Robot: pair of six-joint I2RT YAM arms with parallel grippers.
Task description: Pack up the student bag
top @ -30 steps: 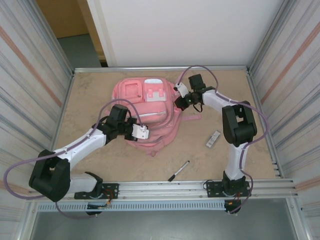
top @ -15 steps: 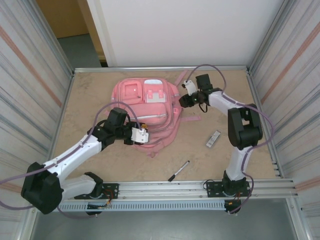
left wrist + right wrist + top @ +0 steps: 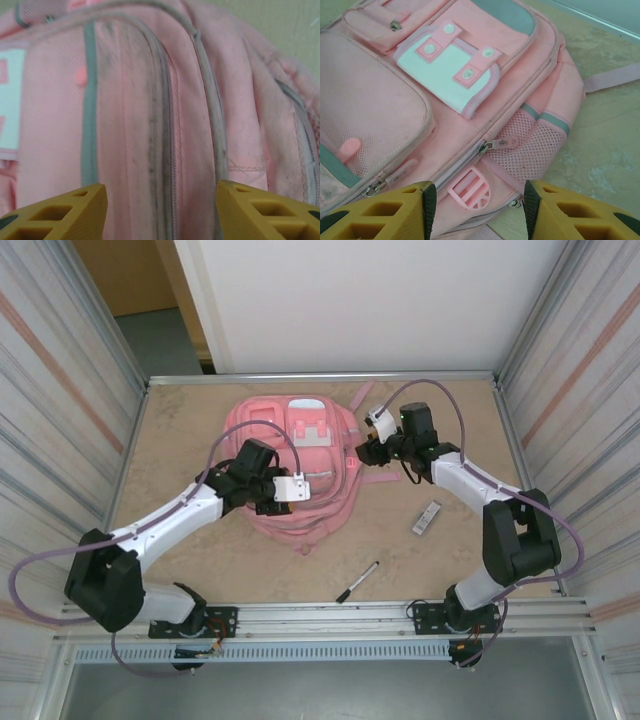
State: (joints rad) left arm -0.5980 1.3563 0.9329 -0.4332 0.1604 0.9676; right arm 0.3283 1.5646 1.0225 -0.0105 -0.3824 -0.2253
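Note:
The student bag (image 3: 308,512), a large pink backpack, lies flat in the middle of the table with its front pockets facing up. My left gripper (image 3: 300,486) hovers over its middle, open; in the left wrist view its yellow fingertips (image 3: 55,215) straddle a grey zip seam (image 3: 167,150) of the student bag (image 3: 125,100) without holding it. At the bag's right edge my right gripper (image 3: 365,443) is open too. The right wrist view shows its gap (image 3: 476,210) over a pink buckle (image 3: 469,187), near a zip pull (image 3: 495,145), a mesh side pocket (image 3: 535,145) and the white patch (image 3: 447,75).
A black pen (image 3: 357,581) lies near the front rail and a small grey flat device (image 3: 427,517) right of the bag. Pink straps (image 3: 385,478) trail onto the table at the bag's right. Metal walls (image 3: 60,440) close in both sides.
Both grippers have gone from shut to open. The left gripper hardly shifted over the bag. The right gripper drew slightly right while its elbow swung down to the right.

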